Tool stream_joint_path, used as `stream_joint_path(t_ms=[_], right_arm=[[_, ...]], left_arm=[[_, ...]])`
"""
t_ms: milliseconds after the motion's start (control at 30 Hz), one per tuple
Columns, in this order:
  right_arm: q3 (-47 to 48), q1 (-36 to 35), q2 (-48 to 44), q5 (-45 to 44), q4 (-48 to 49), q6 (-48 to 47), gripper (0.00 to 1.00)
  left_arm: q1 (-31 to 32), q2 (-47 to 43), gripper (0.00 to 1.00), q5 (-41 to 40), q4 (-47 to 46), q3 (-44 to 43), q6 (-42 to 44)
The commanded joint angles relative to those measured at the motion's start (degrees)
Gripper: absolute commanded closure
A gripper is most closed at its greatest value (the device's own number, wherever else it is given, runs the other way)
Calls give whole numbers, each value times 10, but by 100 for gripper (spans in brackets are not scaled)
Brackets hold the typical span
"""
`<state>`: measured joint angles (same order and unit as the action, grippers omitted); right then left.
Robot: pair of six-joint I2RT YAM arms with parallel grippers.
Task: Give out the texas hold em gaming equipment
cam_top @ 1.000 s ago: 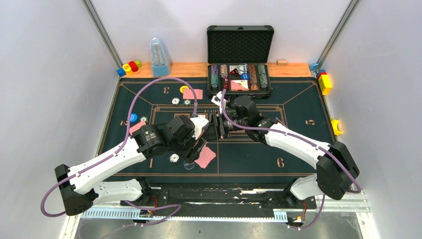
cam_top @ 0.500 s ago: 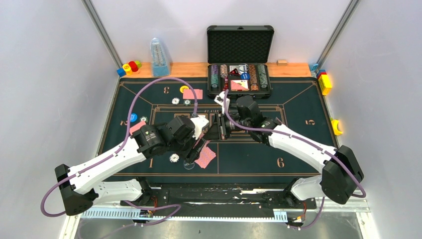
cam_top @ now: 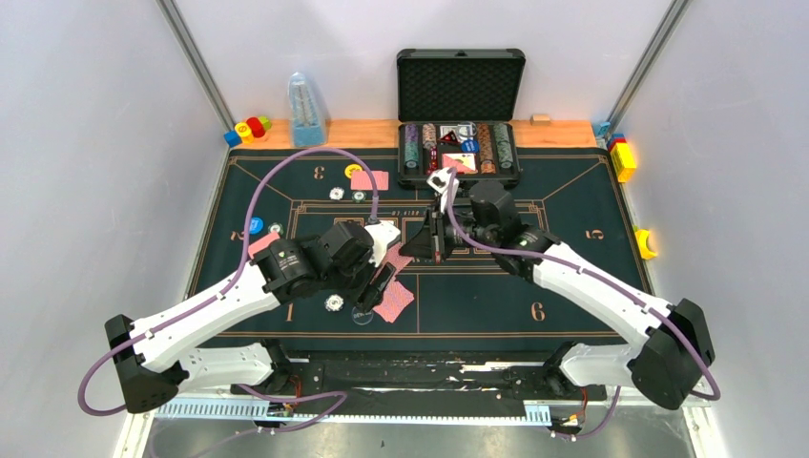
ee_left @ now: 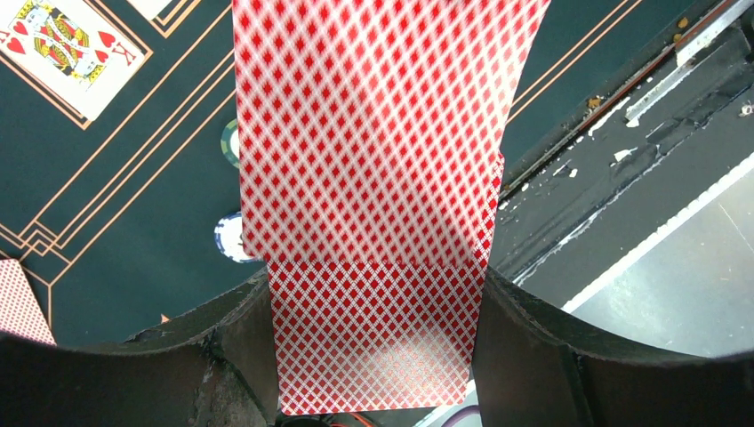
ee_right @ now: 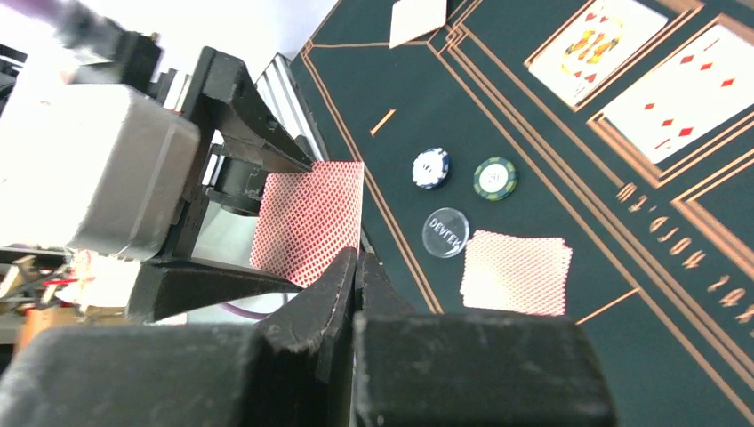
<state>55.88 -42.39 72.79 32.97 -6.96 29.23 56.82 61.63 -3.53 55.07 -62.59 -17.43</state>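
Note:
My left gripper [ee_left: 373, 286] is shut on a deck of red-backed playing cards [ee_left: 373, 351]. It hangs over the mat's near middle as the left gripper [cam_top: 382, 277] in the top view. One card [ee_left: 373, 133] stands off the deck's top, blurred. My right gripper [cam_top: 431, 239] is shut on that card [cam_top: 412, 251], just right of the deck. In the right wrist view the right gripper [ee_right: 357, 260] has its jaws pressed together, with the deck [ee_right: 307, 222] behind. On the mat lie a clear dealer button [ee_right: 445, 232], a white chip [ee_right: 430, 167], a green chip [ee_right: 495, 178] and dealt cards [ee_right: 516, 271].
An open black case [cam_top: 459, 153] of chips and cards stands at the mat's far edge. Cards, chips and discs lie at seat 3 [cam_top: 370, 179] and seat 2 [cam_top: 262, 242]. A clear blue bottle-like object [cam_top: 305, 110] and toy blocks [cam_top: 248, 127] stand behind, with more blocks [cam_top: 623, 157] at right.
My right gripper has shut on the top card and drawn back to the right, away from the deck. The left gripper has kept still with the deck.

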Motion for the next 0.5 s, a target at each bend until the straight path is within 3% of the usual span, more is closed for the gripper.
stream_joint_path(t_ms=[0,300,467], right_arm=[[26,15,-51,-7,1,-80,100],[36,28,-125,-9,8,-218,100],[61,29,-134,-107,14,-359,100]], left_arm=[[0,-15,100,-3,-11,-7,4],[0,-23,100,-17,-8,-7,0],[0,-27,100,-20,-8,-7,-2]])
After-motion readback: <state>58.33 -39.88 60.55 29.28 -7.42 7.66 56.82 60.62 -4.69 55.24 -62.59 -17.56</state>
